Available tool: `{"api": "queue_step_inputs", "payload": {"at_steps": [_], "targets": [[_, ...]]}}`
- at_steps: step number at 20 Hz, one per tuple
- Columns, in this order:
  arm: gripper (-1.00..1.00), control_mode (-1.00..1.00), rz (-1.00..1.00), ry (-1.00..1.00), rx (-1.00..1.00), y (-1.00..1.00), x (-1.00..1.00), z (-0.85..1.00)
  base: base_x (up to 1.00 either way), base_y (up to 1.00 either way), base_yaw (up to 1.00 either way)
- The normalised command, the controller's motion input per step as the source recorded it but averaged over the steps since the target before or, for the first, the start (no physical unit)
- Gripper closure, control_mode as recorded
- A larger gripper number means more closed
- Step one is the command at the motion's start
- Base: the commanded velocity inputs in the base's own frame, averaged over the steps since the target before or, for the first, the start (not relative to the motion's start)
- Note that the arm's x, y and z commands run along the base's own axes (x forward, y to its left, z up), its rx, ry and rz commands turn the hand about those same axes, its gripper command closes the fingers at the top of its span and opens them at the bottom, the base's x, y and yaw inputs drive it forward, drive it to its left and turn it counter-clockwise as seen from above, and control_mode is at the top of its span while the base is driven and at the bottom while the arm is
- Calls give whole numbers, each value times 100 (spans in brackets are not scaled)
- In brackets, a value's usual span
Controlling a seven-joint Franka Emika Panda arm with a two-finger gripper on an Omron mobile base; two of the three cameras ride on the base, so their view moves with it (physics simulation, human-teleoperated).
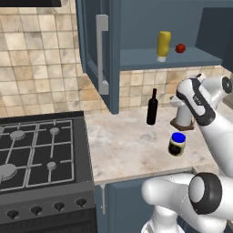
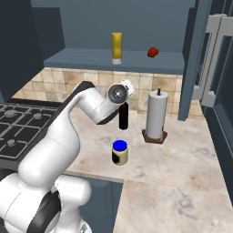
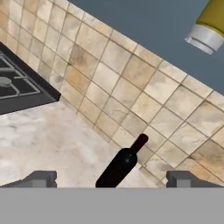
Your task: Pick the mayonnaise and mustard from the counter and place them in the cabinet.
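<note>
The mustard point(image 1: 164, 45) point(image 2: 117, 48) stands cap-down on the blue shelf point(image 1: 145, 60) of the open cabinet point(image 2: 136, 18); its whitish cap shows at the top right of the hand view point(image 3: 205, 37). The mayonnaise point(image 1: 177, 144) point(image 2: 119, 152), a blue-lidded jar, sits on the counter point(image 1: 127, 150) near the front edge. My gripper point(image 3: 111, 177) is open and holds nothing. It hovers above the counter, behind and above the jar, below the shelf, and faces the tiled wall.
A dark wine bottle point(image 1: 152, 108) point(image 3: 122, 164) stands by the wall ahead of the hand. A paper towel roll point(image 2: 156, 113) stands to its right. A red ball point(image 2: 153, 52) lies on the shelf. The cabinet door point(image 1: 102, 54) hangs open. The gas stove point(image 1: 36, 150) lies left.
</note>
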Motion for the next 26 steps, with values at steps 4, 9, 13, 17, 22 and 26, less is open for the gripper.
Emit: {"api": "queue_step_inputs", "payload": {"at_steps": [4,9,13,17,22,26], "targets": [[-100,-100,-11,25,0,0,-4,-28,0,0,0],[-100,-100,-14,26,0,0,0,-33,0,0,0],[-100,-100,-17,25,0,0,-2,-39,0,0,0],[-100,-100,-14,16,0,-1,-11,-38,0,0,0],[-100,-100,-11,8,0,-12,-21,-23,0,0,0],[-100,-100,-11,5,1,-16,-32,-16,0,0,0]]}}
